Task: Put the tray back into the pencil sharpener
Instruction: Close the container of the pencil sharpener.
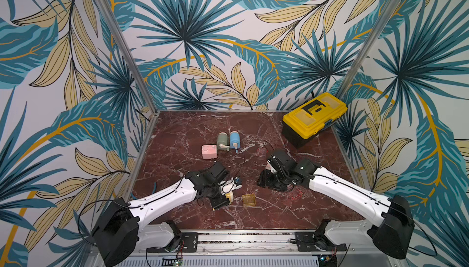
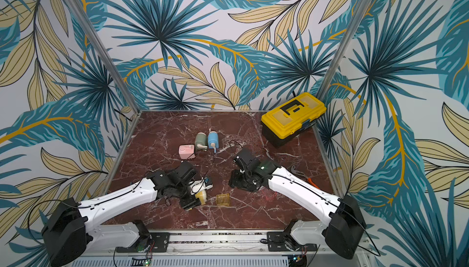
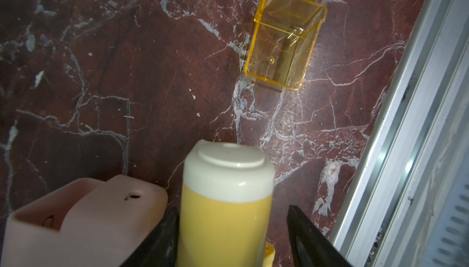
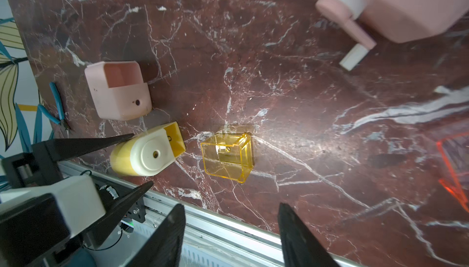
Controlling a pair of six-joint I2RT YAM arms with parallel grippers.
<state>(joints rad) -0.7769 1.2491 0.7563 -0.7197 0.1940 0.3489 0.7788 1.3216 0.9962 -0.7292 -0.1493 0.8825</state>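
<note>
In the right wrist view, your left gripper (image 4: pixel 142 158) sits around the yellow sharpener (image 4: pixel 149 155), which lies on the table (image 4: pixel 279 75). One finger (image 4: pixel 101 144) touches it. In the left wrist view you can see a gap at the other finger (image 3: pixel 304 230), so this hand is open and not squeezing. A pink sharpener (image 4: pixel 118 93) sits just beside the yellow one. Next comes the tray (image 4: pixel 228 156). It is clear yellow and lies on the table just beside the yellow sharpener, not touching it. Both lie near the front rail (image 4: pixel 228 217). Past the tray you have bare table. Your right gripper (image 4: pixel 231 205) hangs near the tray, fingers wide apart, nothing between them. A red tray (image 4: pixel 454 166) lies further right. In both top views a yellow toolbox (image 1: pixel 314 118) fills the back right corner.
</note>
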